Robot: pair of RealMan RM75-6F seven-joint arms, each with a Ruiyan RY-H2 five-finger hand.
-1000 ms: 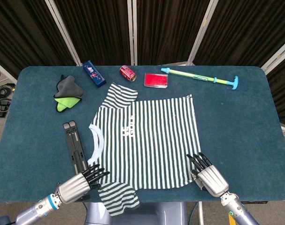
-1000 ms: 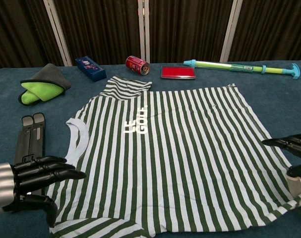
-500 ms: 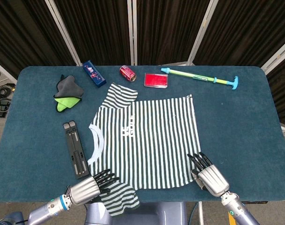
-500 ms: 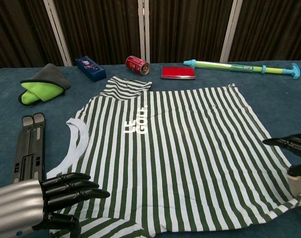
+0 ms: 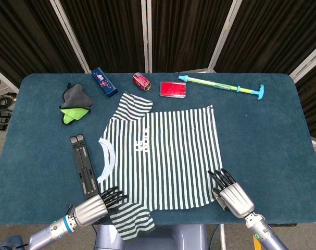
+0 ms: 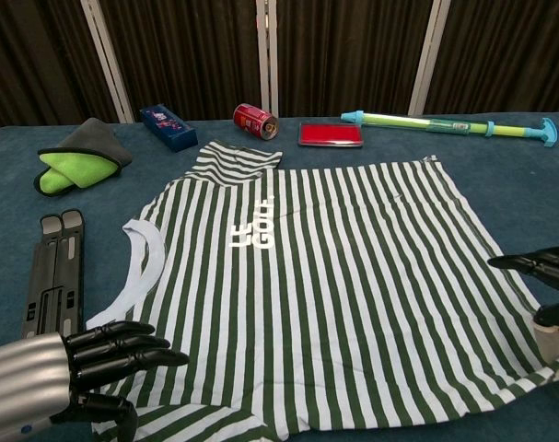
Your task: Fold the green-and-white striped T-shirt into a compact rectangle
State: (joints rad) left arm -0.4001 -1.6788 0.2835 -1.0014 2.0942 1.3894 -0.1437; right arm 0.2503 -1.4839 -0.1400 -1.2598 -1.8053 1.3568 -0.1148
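Striped T-shirt (image 5: pixel 163 156) flat, left hand (image 6: pixel 67 368) over sleeve, red can (image 5: pixel 141 80) beyond

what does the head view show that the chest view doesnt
Only the head view shows the near sleeve hanging over the table edge, the whole right hand with its wrist, and the floor and cables beside the table. Only the chest view shows the left hand's fingers close up, lying on the T-shirt. Both show the shirt spread flat, the can, the black stand and the folded cloth.
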